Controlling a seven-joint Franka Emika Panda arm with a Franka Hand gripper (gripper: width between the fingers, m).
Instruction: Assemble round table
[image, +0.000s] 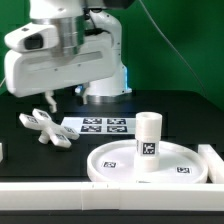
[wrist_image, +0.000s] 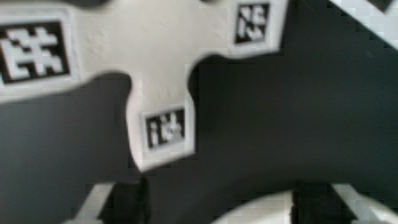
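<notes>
White bar (image: 50, 188) lines the black tabletop's (image: 35, 165) front edge, green backdrop (image: 185, 40) behind; gripper (image: 49, 102) drawn narrow over the cross-shaped piece (image: 48, 130)

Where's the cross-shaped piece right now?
The cross-shaped piece lies on the exterior view's left, just beside the marker board, beneath the gripper and apart from the round disc.

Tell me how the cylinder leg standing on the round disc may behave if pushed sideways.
The cylinder leg stands upright on the round disc, taller than wide, so a high push would probably tip it. On its side, its round wall would likely let it roll. It looks rigid, so bending seems unlikely.
</notes>
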